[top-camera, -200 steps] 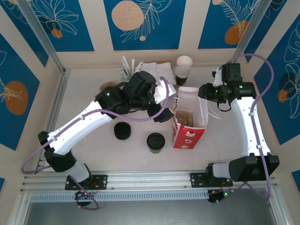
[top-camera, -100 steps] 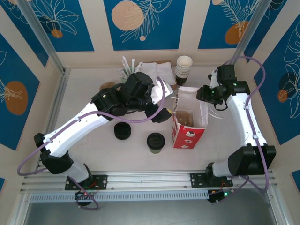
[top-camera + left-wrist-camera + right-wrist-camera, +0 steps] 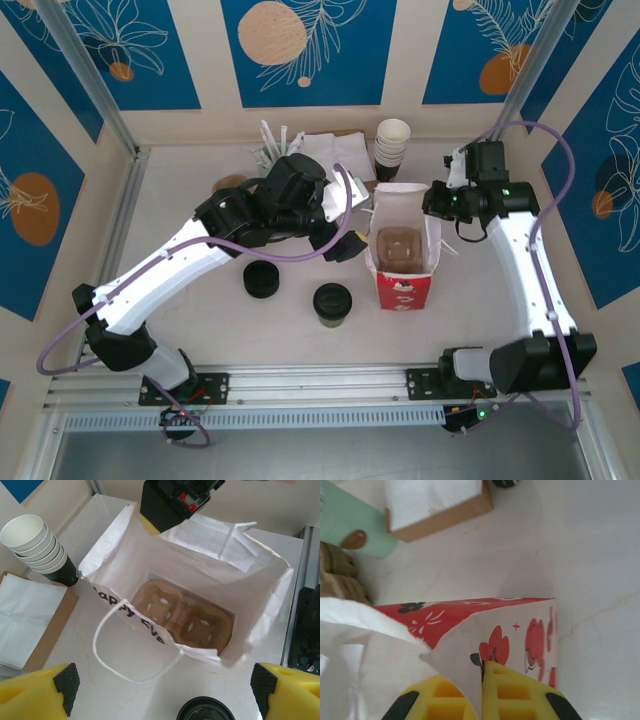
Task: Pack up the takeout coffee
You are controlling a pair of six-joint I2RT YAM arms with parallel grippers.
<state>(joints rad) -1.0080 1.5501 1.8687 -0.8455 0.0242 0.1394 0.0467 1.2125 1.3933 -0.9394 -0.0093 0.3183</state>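
The takeout coffee (image 3: 332, 303), a dark green cup with a black lid, stands on the table left of the red-and-white paper bag (image 3: 405, 285). The bag stands upright with its mouth open and a brown cardboard cup carrier (image 3: 182, 617) on its floor. My right gripper (image 3: 482, 680) is shut on the bag's wall, at the rim on the bag's right side (image 3: 440, 205). My left gripper (image 3: 352, 243) hovers open beside the bag's left side, holding nothing. In the left wrist view the coffee's lid (image 3: 205, 711) lies at the bottom edge, between my spread yellow fingers (image 3: 42, 695).
A squat black puck (image 3: 263, 280) sits left of the coffee. A stack of white cups (image 3: 392, 148) and a box of napkins (image 3: 335, 150) stand behind the bag. The bag's string handle (image 3: 107, 645) hangs loose from its rim.
My right gripper has closed on the bag's rim. The bag's mouth has widened, showing the carrier. The left arm has barely shifted.
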